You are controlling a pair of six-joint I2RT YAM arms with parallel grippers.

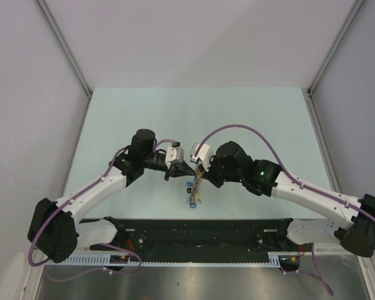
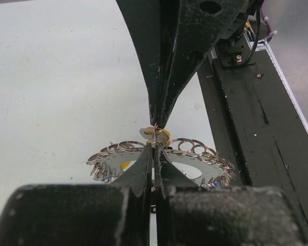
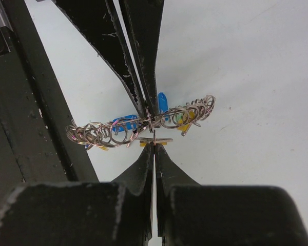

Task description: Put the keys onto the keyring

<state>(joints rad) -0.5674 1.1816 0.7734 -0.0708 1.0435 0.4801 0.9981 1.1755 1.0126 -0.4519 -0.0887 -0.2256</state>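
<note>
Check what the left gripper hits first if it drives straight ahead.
Likely the yellow key pinched by the right gripper, almost touching the tips of the left gripper, itself shut on the keyring. Depth is hard to judge.

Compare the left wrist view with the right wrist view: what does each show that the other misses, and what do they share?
Only the left wrist view: screws on the black base rail. Only the right wrist view: blue plastic key heads, plainly seen. Both: the large round grey metal keyring, gripped by the left claw, and the right claw pinching a small yellow-headed key, the two claws tip to tip.
</note>
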